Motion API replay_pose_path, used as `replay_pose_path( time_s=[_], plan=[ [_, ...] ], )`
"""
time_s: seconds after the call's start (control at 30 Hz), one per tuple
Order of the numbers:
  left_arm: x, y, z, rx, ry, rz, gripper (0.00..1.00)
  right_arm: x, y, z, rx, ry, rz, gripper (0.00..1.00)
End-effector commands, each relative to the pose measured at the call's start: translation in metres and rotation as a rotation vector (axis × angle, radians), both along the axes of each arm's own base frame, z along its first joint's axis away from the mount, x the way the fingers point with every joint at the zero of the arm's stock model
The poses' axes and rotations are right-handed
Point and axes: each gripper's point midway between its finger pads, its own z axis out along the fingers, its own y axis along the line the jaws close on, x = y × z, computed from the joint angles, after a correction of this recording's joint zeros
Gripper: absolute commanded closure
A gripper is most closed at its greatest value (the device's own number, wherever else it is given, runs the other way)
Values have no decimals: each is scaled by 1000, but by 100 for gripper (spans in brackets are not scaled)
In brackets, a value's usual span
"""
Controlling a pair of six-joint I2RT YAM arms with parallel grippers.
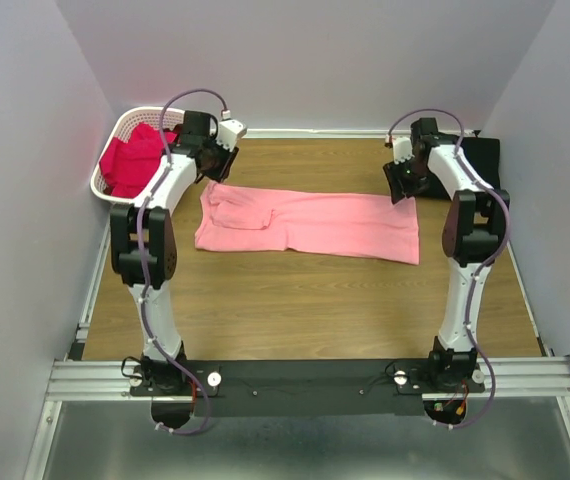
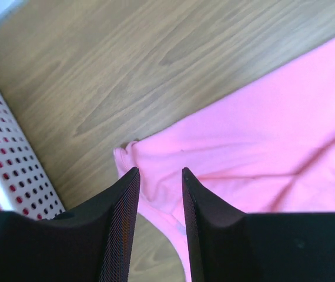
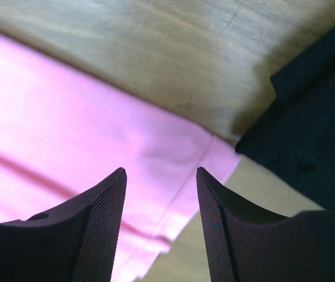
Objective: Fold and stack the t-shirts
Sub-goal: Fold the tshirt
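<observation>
Two grippers hover over the far corners of one light salmon-pink t-shirt (image 1: 310, 225). It lies flat on the wooden table (image 1: 295, 300) as a long strip, and looks narrowed by a lengthwise fold with a sleeve tucked in at its left end. Its long axis runs left to right, spanning the space between the arms.

The left gripper (image 2: 160, 171) hangs above the far left corner and the right gripper (image 3: 160, 170) above the far right corner, so each arm is nearest its own end. Both pairs of jaws stand apart with a narrow gap and clamp nothing. Pink cloth shows through each gap, below the tips.

The shirt is soft, matte knit with shallow creases and a stitched hem line near the right corner. The fingers are black wedges with finely meshed inner faces.

A black t-shirt (image 3: 308, 117) lies just beside the right corner. At the far left a white plastic basket (image 1: 125, 125), dotted with holes, holds the magenta-red t-shirts (image 1: 135, 160) in a rumpled heap.
</observation>
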Motion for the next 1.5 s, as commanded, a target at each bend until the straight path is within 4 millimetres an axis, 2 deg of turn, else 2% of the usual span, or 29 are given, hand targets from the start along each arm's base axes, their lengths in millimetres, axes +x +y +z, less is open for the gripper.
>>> replay_pose_path(
  time_s=[0.0,0.03,0.17,0.3,0.47,0.57,0.67,0.7,0.73,0.77,0.8,0.87,0.9,0.93,0.97,1.0,1.07,1.1,1.13,1.17,1.2,1.23,1.27,1.3,1.33,1.37,1.4,1.43,1.47],
  plan=[
    [-48,-15,9,-36,44,-28,57,-18,9,39,45,-10,57,41],
    [-57,-17,11,-46,53,-15,57,-22,10,35,41,4,76,41],
    [-100,-24,-28,-64,170,-5,59,-39,14,13,24,76,113,41],
    [-124,-33,-48,-71,237,-1,60,-55,14,-12,-5,150,134,42],
    [-133,-26,-77,-43,300,55,62,-81,8,-36,-48,235,165,46],
    [-124,-22,-90,-24,307,85,63,-107,5,-46,-62,293,188,46],
    [-109,-15,-108,6,332,102,63,-127,8,-41,-87,288,231,47],
    [-86,-13,-98,10,287,104,64,-145,10,-39,-82,305,239,47],
    [-78,-10,-117,37,313,94,64,-155,19,-39,-75,317,256,47],
    [-47,-8,-98,54,256,102,64,-167,29,-36,-49,326,270,47],
    [-35,-4,-118,82,287,102,64,-188,36,-40,-34,366,285,47],
    [-11,-4,-114,107,290,64,64,-215,75,-24,-3,371,351,47],
    [35,-12,-68,89,152,51,64,-229,98,-16,69,388,383,46],
    [49,-15,-78,91,151,41,63,-237,116,-5,110,389,407,46],
    [59,-20,-64,83,126,18,62,-240,139,15,156,370,425,44],
    [85,-26,-17,60,-3,10,59,-237,153,30,222,349,428,43],
    [94,-31,21,35,-91,1,55,-214,161,57,230,272,403,43],
    [92,-36,19,10,-100,-11,51,-206,158,63,204,239,403,43],
    [84,-40,63,-16,-176,-17,48,-200,156,66,187,216,405,42],
    [77,-44,71,-41,-193,-34,46,-195,153,65,164,196,427,42],
    [66,-48,54,-56,-171,-38,41,-190,148,60,128,192,432,42],
    [55,-50,83,-78,-219,-47,39,-189,147,55,116,199,439,42],
    [47,-53,84,-97,-211,-56,34,-187,145,51,104,201,448,43],
    [34,-56,71,-121,-175,-65,26,-187,144,41,93,221,452,43],
    [25,-57,89,-150,-196,-56,14,-182,145,35,86,205,454,43],
    [17,-59,91,-170,-198,-67,2,-179,144,30,79,202,458,43],
    [9,-59,80,-176,-187,-66,2,-177,142,22,61,207,456,43],
    [2,-58,99,-189,-227,-67,2,-177,141,10,52,224,457,43],
    [-2,-58,102,-204,-232,-59,2,-178,140,2,47,240,457,44]
  ],
)
